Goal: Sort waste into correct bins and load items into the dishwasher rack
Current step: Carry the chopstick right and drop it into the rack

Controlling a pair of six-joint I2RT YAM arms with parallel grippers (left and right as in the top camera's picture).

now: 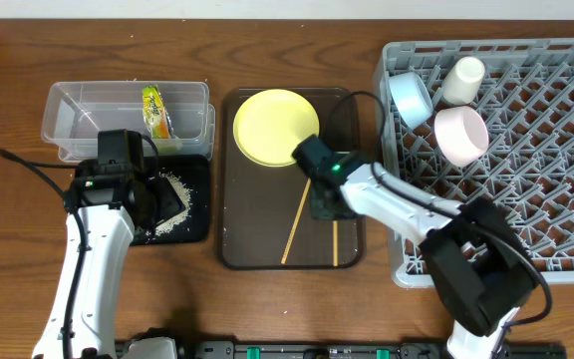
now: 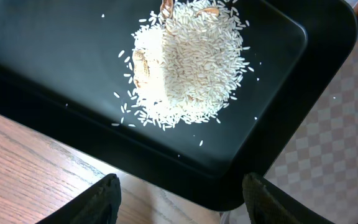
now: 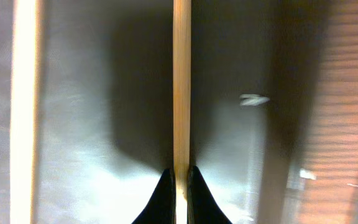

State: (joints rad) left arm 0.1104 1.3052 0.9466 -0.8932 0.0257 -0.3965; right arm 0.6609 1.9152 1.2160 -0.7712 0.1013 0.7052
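Observation:
My right gripper (image 1: 327, 206) is down on the brown serving tray, shut on one wooden chopstick (image 3: 181, 93); the jaws (image 3: 181, 183) pinch it from both sides. The second chopstick (image 1: 297, 224) lies beside it and also shows in the right wrist view (image 3: 25, 112). The pale-yellow plate (image 1: 275, 127) sits at the tray's far end. My left gripper (image 2: 179, 193) is open and empty above the black tray (image 2: 55, 56), which holds the rice heap (image 2: 188, 62). The snack wrapper (image 1: 155, 112) lies in the clear tub (image 1: 78, 110). The blue bowl (image 1: 412, 98), pink bowl (image 1: 461, 135) and white cup (image 1: 463, 80) are in the grey rack (image 1: 536, 179).
The dark brown serving tray (image 1: 257, 249) lies between the black tray (image 1: 195, 224) and the rack. A stray rice grain (image 3: 253, 99) lies on it near the held chopstick. The clear tub stands just behind the black tray. The wooden table edge runs along the back.

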